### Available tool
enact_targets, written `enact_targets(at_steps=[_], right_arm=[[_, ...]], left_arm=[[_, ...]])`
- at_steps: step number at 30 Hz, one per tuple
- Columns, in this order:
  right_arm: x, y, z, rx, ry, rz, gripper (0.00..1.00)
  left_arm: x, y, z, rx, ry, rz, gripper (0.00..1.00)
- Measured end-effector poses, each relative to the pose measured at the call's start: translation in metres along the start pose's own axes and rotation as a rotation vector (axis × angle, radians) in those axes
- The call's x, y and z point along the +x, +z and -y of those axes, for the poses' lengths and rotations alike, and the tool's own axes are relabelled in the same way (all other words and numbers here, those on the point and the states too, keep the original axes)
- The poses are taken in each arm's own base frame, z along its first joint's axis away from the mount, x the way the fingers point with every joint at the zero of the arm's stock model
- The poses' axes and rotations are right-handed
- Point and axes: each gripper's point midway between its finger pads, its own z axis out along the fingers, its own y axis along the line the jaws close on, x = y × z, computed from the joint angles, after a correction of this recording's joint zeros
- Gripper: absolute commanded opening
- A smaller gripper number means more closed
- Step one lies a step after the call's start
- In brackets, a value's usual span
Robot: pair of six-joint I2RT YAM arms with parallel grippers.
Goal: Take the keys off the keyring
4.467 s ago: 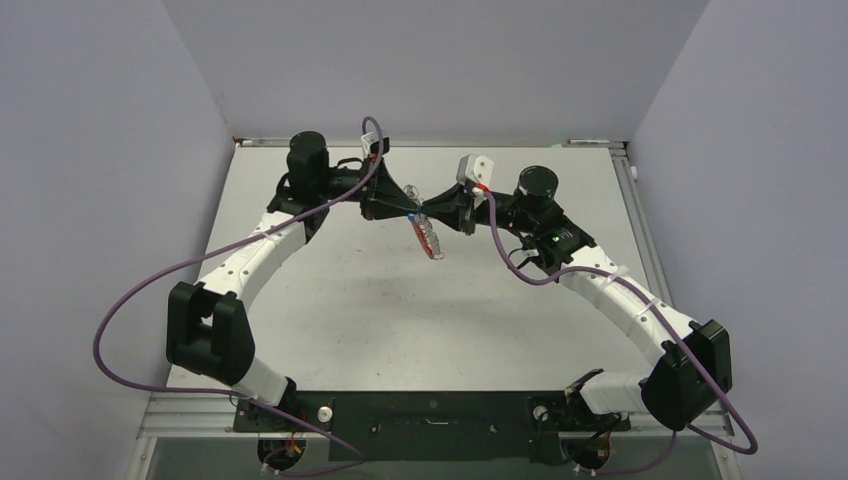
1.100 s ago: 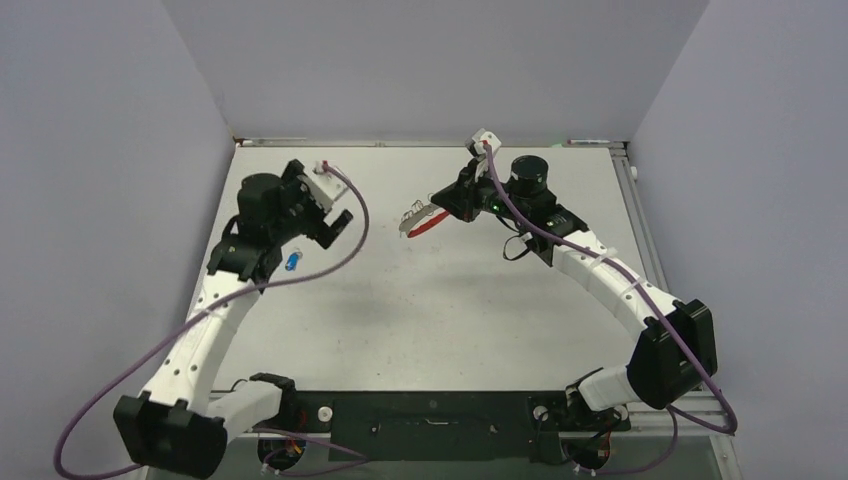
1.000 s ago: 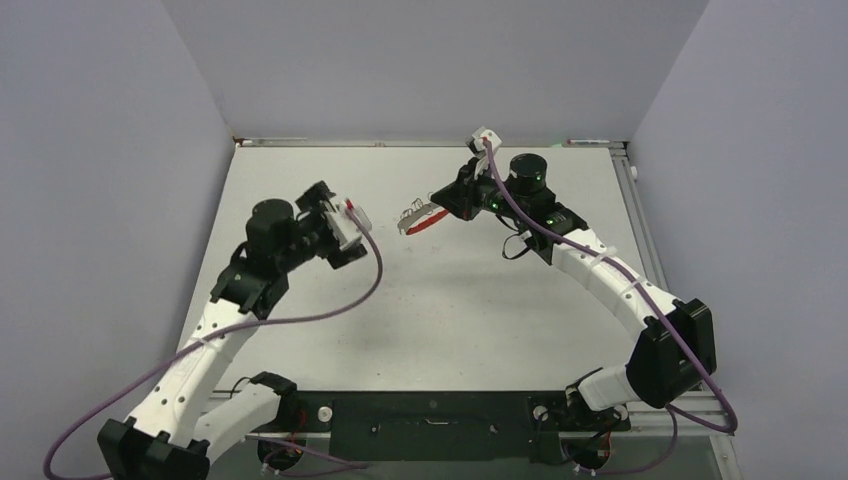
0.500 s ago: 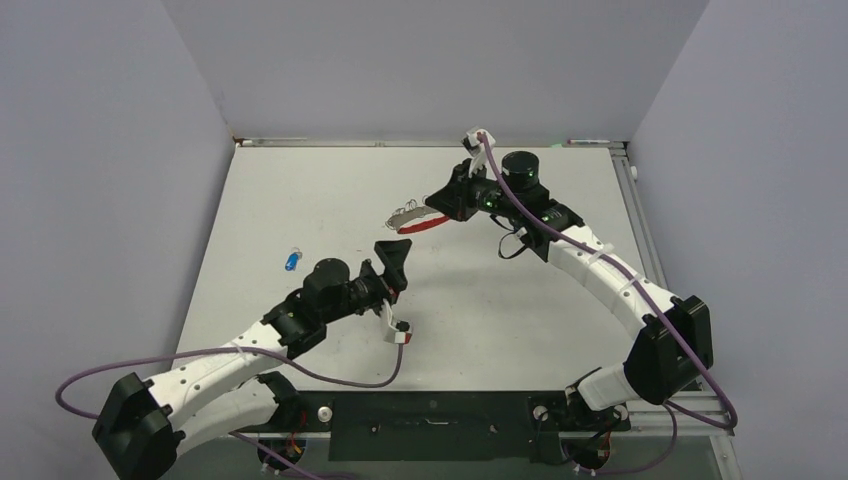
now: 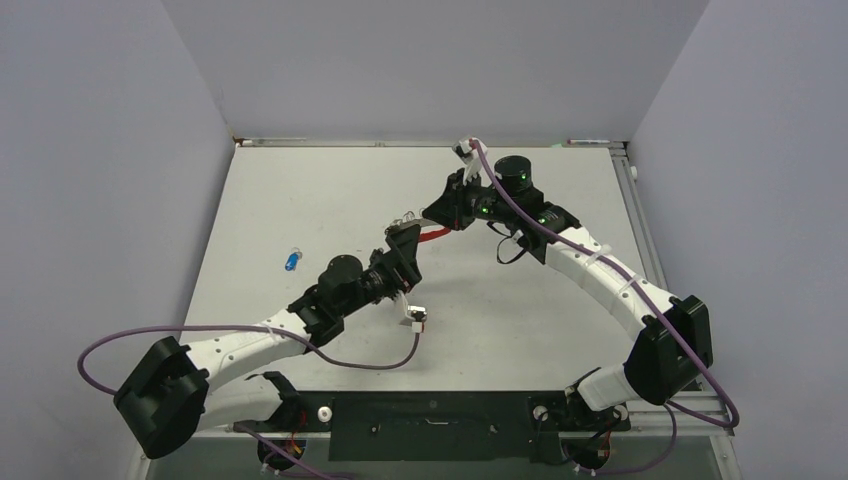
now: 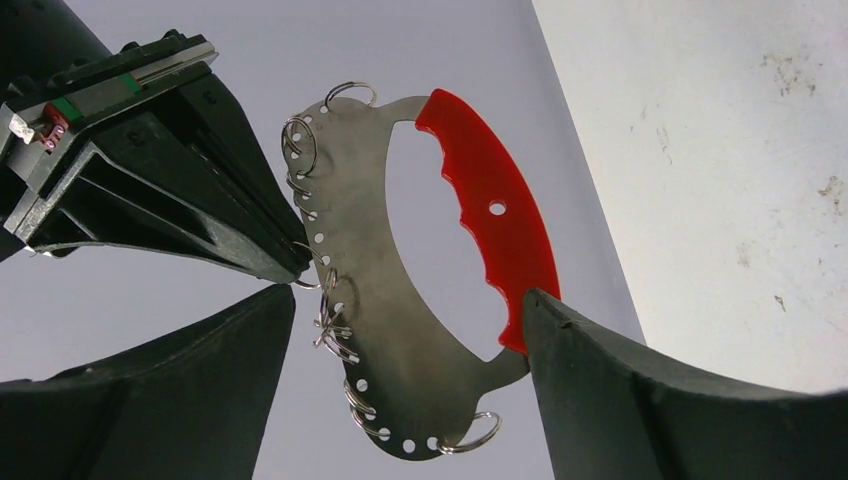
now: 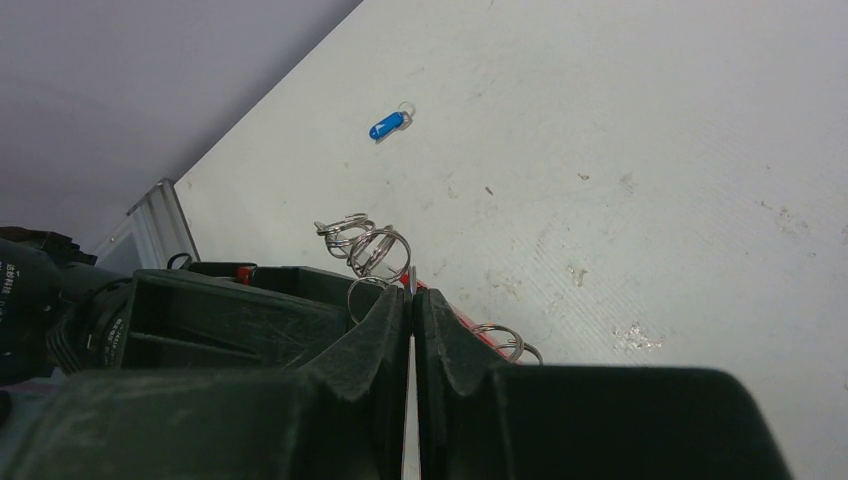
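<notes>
The keyring (image 6: 400, 290) is a silver crescent plate with a red arc band (image 6: 490, 210) and small wire loops (image 6: 335, 330) along its other edge. It hangs above the table, with my right gripper (image 7: 411, 292) shut on the plate's looped edge. In the top view the right gripper (image 5: 437, 221) holds the keyring (image 5: 431, 234) over mid-table. My left gripper (image 6: 410, 300) is open and straddles the keyring from below, one fingertip (image 6: 545, 305) touching the red band's lower end. A blue-headed key (image 5: 291, 262) lies loose on the table at the left; the right wrist view shows this key (image 7: 390, 125) too.
The white table (image 5: 520, 320) is enclosed by grey walls on three sides. A purple cable (image 5: 250, 330) loops from the left arm across the near table. The left arm (image 5: 250, 345) stretches low from the near-left corner toward the middle.
The left arm has swung out to the left, where the blue key lies, and back to the middle beneath the keyring. Its jaws have opened wide. The right gripper has lowered the keyring slightly.
</notes>
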Motion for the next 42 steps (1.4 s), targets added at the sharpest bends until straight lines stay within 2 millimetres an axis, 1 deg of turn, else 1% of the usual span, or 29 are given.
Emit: enact_targets(at_steps=[2, 6, 11, 13, 16, 20, 23, 27, 30, 32, 34, 36, 38, 42], right_arm=[[0.002, 0.0, -0.001, -0.002, 0.005, -0.008, 0.05], [0.004, 0.0, -0.002, -0.004, 0.009, -0.013, 0.05], [0.004, 0.0, -0.002, -0.004, 0.011, -0.015, 0.05], [0.004, 0.0, -0.002, -0.007, 0.013, -0.015, 0.05], [0.004, 0.0, -0.005, -0.018, 0.016, -0.018, 0.05], [0.006, 0.0, -0.01, -0.038, 0.017, -0.025, 0.05], [0.007, 0.001, -0.014, -0.055, 0.014, -0.031, 0.05], [0.009, 0.0, -0.017, -0.065, 0.01, -0.041, 0.05], [0.012, 0.0, -0.019, -0.073, 0.008, -0.054, 0.05], [0.013, -0.001, -0.02, -0.075, 0.007, -0.06, 0.05], [0.013, -0.001, -0.02, -0.075, 0.005, -0.064, 0.05], [0.013, -0.001, -0.02, -0.076, 0.002, -0.064, 0.05], [0.009, -0.002, -0.02, -0.077, -0.004, -0.056, 0.05], [-0.002, -0.002, -0.023, -0.083, -0.021, -0.031, 0.05]], left_arm=[[0.001, 0.002, 0.0, -0.004, 0.009, -0.007, 0.77], [0.0, 0.0, 0.0, -0.008, 0.023, -0.003, 0.84], [-0.012, -0.022, 0.007, 0.014, 0.028, 0.042, 0.86], [-0.013, -0.025, 0.012, 0.023, 0.029, 0.046, 0.86], [-0.015, -0.023, 0.028, 0.062, 0.024, 0.047, 0.86], [-0.014, -0.017, 0.042, 0.095, 0.019, 0.036, 0.86], [-0.009, -0.013, 0.044, 0.086, 0.02, 0.014, 0.87], [-0.002, -0.006, 0.041, 0.039, 0.025, -0.017, 0.85], [0.0, -0.003, 0.039, 0.009, 0.027, -0.029, 0.8], [0.001, -0.002, 0.034, -0.017, 0.025, -0.032, 0.74], [0.002, -0.003, 0.026, -0.051, 0.021, -0.029, 0.65], [0.001, -0.005, 0.02, -0.072, 0.006, -0.021, 0.53], [0.0, -0.008, 0.021, -0.071, -0.009, -0.013, 0.4], [-0.005, -0.014, 0.021, -0.062, -0.041, 0.015, 0.23]])
